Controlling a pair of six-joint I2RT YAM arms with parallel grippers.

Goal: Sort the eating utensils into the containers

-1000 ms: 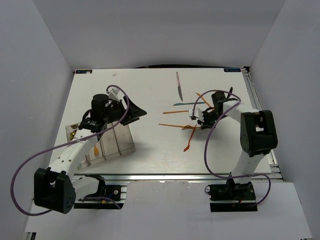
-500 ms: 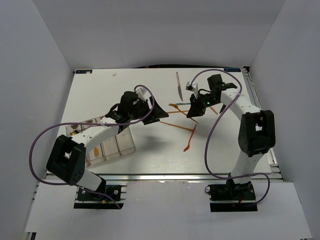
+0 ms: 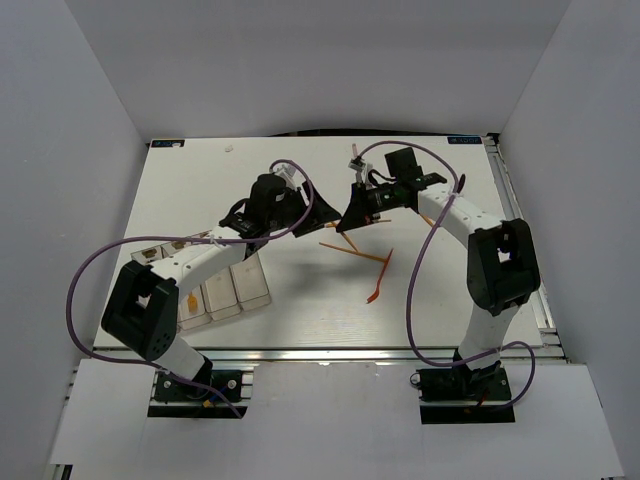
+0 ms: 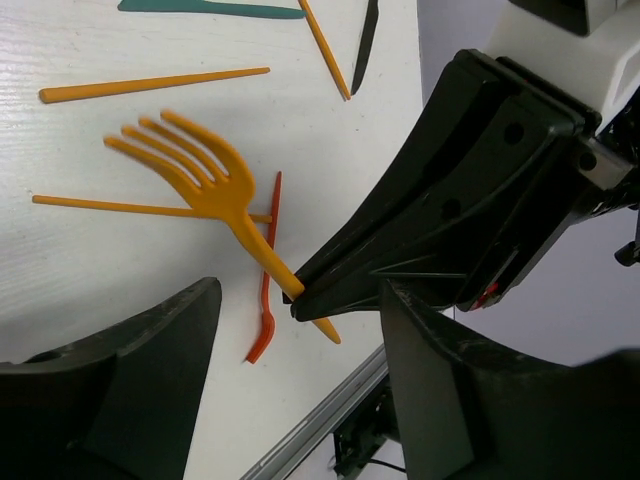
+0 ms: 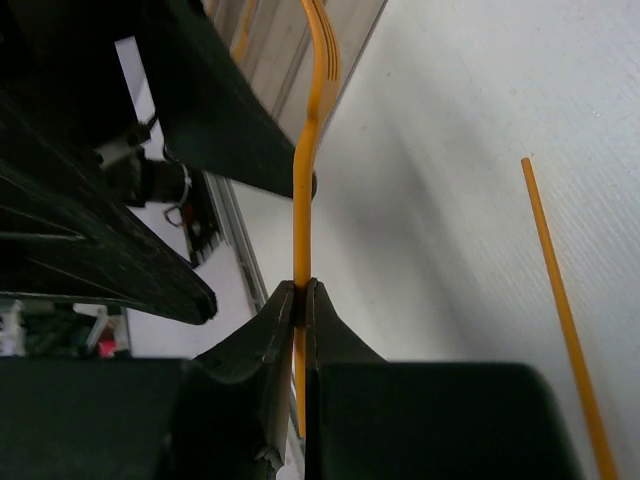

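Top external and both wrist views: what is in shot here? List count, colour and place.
white table: one, carries everything.
orange plastic fork: one, orange, held in the air by its handle.
thin orange sticks: at least three, orange, flat on the table, centre-right.
teal plastic cutlery piece: one, teal, beside the sticks.
dark-bladed knife: one, dark, towards the far side.
red-orange slim utensil: one, nearest the front edge.
clear plastic bins: one joined row, near left; contents unclear.
purple cables: two, one per arm.
left gripper: black, open, facing the fork.
right gripper: black, shut on the fork's handle.
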